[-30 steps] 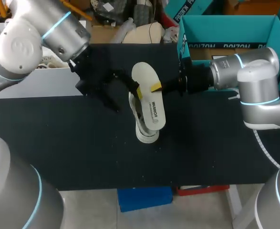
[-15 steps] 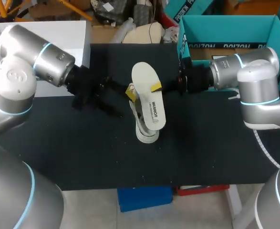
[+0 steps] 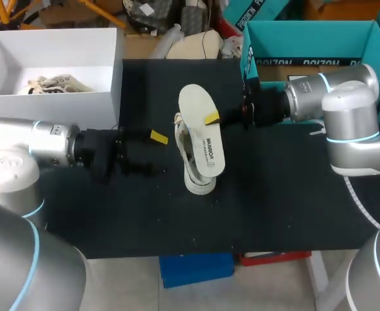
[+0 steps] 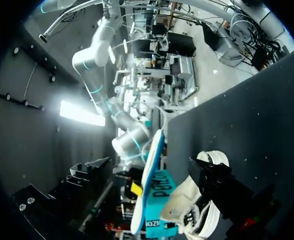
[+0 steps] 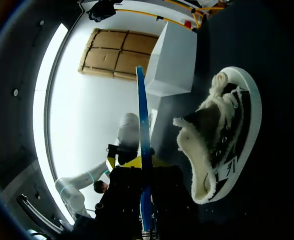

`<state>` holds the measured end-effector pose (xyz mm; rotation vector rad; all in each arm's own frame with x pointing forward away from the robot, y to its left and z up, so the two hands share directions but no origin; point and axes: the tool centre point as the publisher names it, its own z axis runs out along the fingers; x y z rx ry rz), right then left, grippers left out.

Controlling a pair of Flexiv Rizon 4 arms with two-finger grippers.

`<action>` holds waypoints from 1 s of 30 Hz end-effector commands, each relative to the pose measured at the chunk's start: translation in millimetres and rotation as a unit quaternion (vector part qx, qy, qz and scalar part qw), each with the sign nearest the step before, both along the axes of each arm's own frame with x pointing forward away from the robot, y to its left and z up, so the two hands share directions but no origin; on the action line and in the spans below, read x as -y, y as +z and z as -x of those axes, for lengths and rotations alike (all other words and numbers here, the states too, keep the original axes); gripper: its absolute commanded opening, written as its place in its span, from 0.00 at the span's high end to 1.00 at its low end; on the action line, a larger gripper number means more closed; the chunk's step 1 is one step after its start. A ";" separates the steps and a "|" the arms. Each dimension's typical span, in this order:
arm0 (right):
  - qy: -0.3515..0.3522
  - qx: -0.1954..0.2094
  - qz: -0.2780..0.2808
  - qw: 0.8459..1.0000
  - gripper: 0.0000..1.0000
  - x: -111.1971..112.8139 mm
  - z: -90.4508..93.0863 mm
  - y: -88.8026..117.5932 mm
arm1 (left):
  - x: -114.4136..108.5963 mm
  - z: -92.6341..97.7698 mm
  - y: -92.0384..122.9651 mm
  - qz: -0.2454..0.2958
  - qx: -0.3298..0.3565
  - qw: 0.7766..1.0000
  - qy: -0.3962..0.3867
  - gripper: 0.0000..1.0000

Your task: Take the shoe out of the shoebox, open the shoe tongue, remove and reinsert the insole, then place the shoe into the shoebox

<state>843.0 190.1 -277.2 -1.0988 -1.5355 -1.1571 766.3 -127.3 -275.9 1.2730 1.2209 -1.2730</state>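
At table centre: shoe upright on its sole, out of either box, laces and fleecy opening showing in the right wrist view. Over it in the head view, insole, pale face up. Edge-on in both wrist views and standing beside the shoe there, not inside it; touching or just clear of it, not resolvable. Clamped on its long edge by the right jaws, one yellow tip lying on the pale face, the other hidden under it. Right arm reaching in level from the far right. Left arm low over the table, apart from the shoe, with the left jaws aimed at it and nothing seen in them. Their gap wide open. At the far left corner, white box with a second shoe inside; at the far right, teal box beyond the right arm. Step in hand, by judgement: insole removal finished, reinsertion pending, shoe not yet boxed. For the next move: swing the insole round to line up with the opening, feed one end in first, then slide it flat along the footbed without releasing too soon. Probably also: bring the left jaws up to pin the shoe or hold the tongue back, against skidding under the push. Worth watching: soft insole buckling at the collar instead of seating.
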 end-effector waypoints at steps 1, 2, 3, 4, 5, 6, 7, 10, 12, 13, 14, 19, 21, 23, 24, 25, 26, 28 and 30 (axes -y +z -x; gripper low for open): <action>0.001 -0.001 0.001 1.000 1.00 -0.5 -0.6 0.0 | -2.6 8.1 0.4 -0.022 0.011 0.996 0.084 0.00; 0.001 -0.001 0.001 1.000 1.00 -0.5 -0.6 0.0 | -3.3 8.9 -0.5 -0.022 0.015 0.995 0.097 0.00; 0.001 -0.001 0.001 1.000 1.00 -0.5 -0.6 0.0 | -4.3 9.6 -1.2 -0.016 0.019 0.994 0.106 0.00; 0.001 -0.001 0.001 1.000 1.00 -0.5 -0.6 0.0 | -5.3 10.3 -1.9 -0.008 0.022 0.993 0.118 0.00; 0.001 -0.001 0.001 1.000 1.00 -0.5 -0.6 0.0 | -6.1 10.7 -2.9 -0.002 0.024 0.992 0.126 0.00; 0.001 -0.001 0.001 1.000 1.00 -0.5 -0.6 0.0 | -6.3 11.0 -3.8 0.001 0.027 0.991 0.131 0.00; 0.001 -0.001 0.001 1.000 1.00 -0.5 -0.6 0.0 | -5.8 11.7 -6.4 0.003 0.033 0.990 0.140 0.00; 0.001 -0.001 0.001 1.000 1.00 -0.5 -0.6 0.0 | -2.6 10.1 -14.7 0.008 0.022 0.986 0.167 0.00; 0.001 -0.001 0.001 1.000 1.00 -0.5 -0.6 0.0 | -0.1 8.7 -19.6 0.021 0.013 0.982 0.187 0.00; 0.001 -0.001 0.001 1.000 1.00 -0.5 -0.6 0.0 | 0.9 7.5 -21.6 0.018 0.009 0.979 0.205 0.00; 0.001 -0.001 0.001 1.000 1.00 -0.5 -0.6 0.0 | 2.4 6.9 -22.5 0.017 0.006 0.977 0.213 0.00; 0.001 -0.001 0.001 1.000 1.00 -0.5 -0.6 0.0 | 3.4 7.2 -22.8 0.011 0.005 0.974 0.225 0.00; 0.001 -0.001 0.001 1.000 1.00 -0.5 -0.6 0.0 | 3.4 7.2 -22.8 0.011 0.005 0.974 0.225 0.00; 0.001 -0.001 0.001 1.000 1.00 -0.5 -0.6 0.0 | 3.4 7.2 -22.8 0.011 0.005 0.974 0.225 0.00; 0.001 -0.001 0.001 1.000 1.00 -0.5 -0.6 0.0 | 3.4 7.2 -22.8 0.011 0.005 0.974 0.225 0.00; 0.001 -0.001 0.001 1.000 1.00 -0.5 -0.6 0.0 | 3.4 7.2 -22.8 0.011 0.005 0.974 0.225 0.00; 0.001 -0.001 0.001 1.000 1.00 -0.5 -0.6 0.0 | 3.4 7.2 -22.8 0.011 0.005 0.974 0.225 0.00; 0.001 -0.001 0.001 1.000 1.00 -0.5 -0.6 0.0 | 3.4 7.2 -22.8 0.011 0.005 0.974 0.225 0.00; 0.001 -0.001 0.001 1.000 1.00 -0.5 -0.6 0.0 | 3.6 4.2 -27.4 0.018 0.000 0.975 0.221 0.00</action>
